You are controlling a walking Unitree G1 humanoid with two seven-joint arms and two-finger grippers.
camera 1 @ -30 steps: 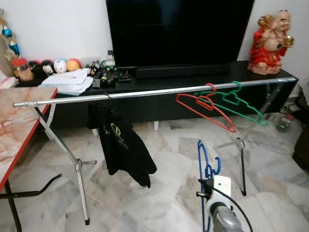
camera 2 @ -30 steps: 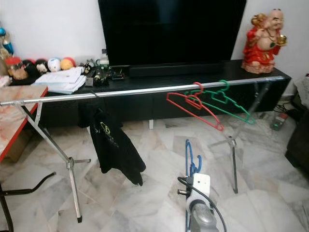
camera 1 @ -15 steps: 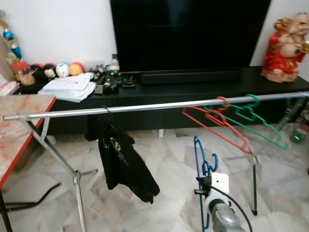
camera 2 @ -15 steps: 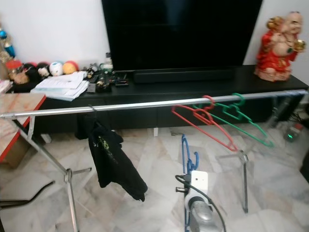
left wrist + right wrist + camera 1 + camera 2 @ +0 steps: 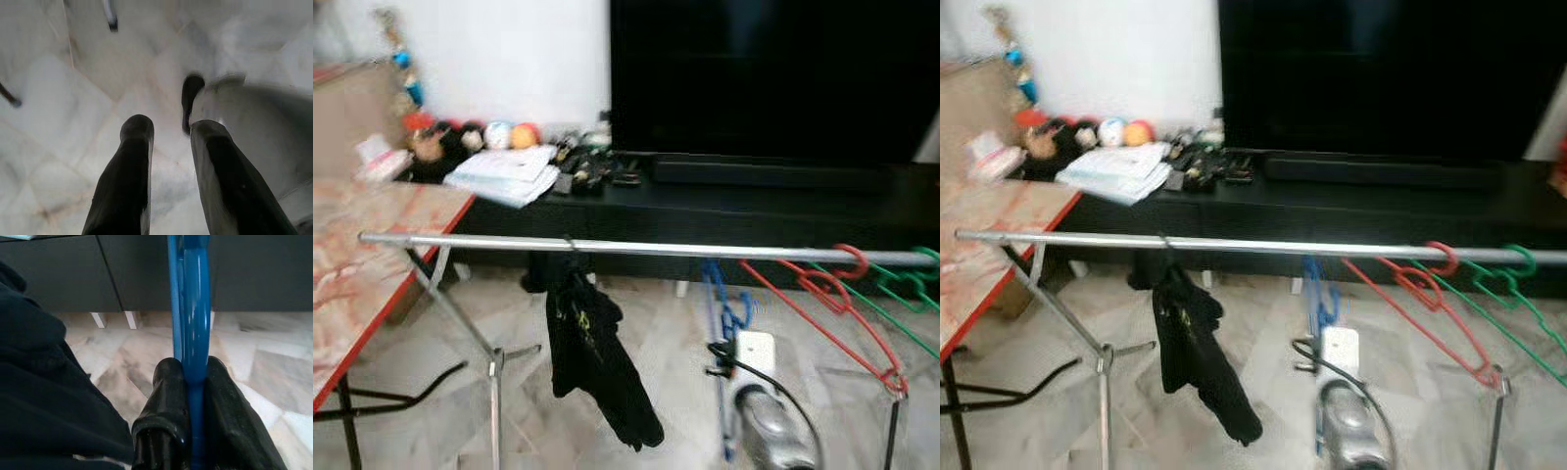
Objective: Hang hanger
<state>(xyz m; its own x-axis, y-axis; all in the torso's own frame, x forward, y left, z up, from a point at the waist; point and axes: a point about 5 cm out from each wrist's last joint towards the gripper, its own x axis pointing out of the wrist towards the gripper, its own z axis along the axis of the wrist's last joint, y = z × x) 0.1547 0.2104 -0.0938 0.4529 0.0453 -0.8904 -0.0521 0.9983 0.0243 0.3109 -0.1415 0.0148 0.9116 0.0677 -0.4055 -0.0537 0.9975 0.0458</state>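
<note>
Hanger carried toward rail, hook not yet engaged.

The right tool (image 5: 188, 377) is clenched on the thin blue plastic hanger (image 5: 720, 304), holding it upright below the long silver metal clothes rail (image 5: 636, 249), between the black garment (image 5: 592, 367) draped on the rail and the red plastic hanger (image 5: 822, 304) and green plastic hanger (image 5: 901, 294) already hung. Compared with half a second ago the whole scene has shifted and blurred, so the camera has turned; the blue hanger's top now overlaps the rail line instead of sitting below it. By this reading, approach is nearly done; lifting the hook over the rail remains. The left tool (image 5: 168, 147) hangs released over the pale marble floor (image 5: 58, 98).
</note>
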